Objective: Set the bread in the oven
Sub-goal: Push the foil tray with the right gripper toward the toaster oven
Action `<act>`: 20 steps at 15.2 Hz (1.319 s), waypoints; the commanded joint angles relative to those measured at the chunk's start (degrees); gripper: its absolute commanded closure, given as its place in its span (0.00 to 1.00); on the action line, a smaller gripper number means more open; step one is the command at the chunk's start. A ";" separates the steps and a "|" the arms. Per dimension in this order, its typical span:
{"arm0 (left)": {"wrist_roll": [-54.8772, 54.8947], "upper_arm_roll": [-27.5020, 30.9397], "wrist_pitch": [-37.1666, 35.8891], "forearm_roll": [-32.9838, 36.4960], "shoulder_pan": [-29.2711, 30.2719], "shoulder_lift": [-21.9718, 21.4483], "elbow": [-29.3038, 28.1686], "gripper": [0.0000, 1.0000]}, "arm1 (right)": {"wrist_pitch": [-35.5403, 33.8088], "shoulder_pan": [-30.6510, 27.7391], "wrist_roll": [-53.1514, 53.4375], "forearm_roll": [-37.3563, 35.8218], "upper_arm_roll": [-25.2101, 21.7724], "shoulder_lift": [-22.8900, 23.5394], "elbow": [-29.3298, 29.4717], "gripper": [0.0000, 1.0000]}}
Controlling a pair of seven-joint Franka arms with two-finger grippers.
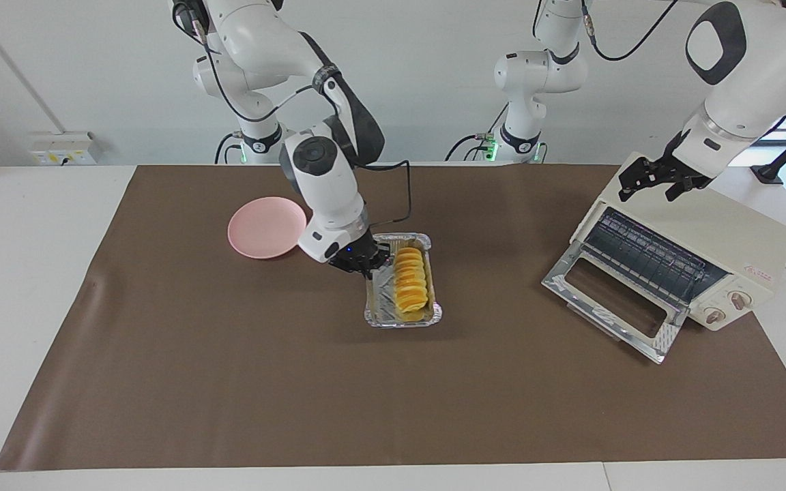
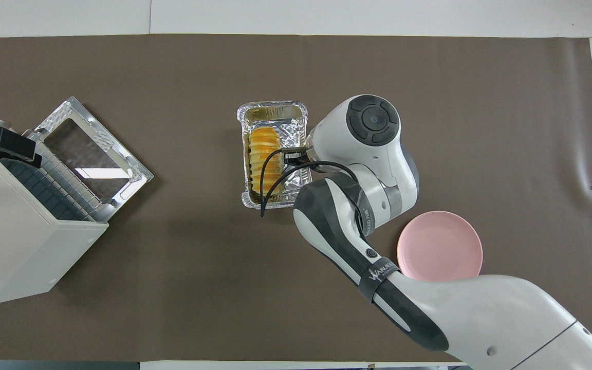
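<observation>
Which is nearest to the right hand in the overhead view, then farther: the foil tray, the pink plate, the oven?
1. foil tray: the right hand grips its rim.
2. pink plate: toward the right arm's end.
3. oven: at the left arm's end, door open.
</observation>
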 commanded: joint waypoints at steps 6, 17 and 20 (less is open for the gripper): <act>-0.14 -0.55 0.93 1.10 0.43 -1.86 -2.34 0.00 | 4.50 1.80 2.66 -2.64 -0.03 2.53 0.20 1.00; -0.14 -0.64 0.93 1.10 0.43 -1.86 -2.34 0.00 | 11.78 1.80 2.31 -2.73 -0.03 2.62 -6.20 1.00; -0.14 -0.64 0.93 1.10 0.43 -1.86 -2.34 0.00 | 12.50 1.80 2.39 -2.82 -0.03 2.70 -7.00 1.00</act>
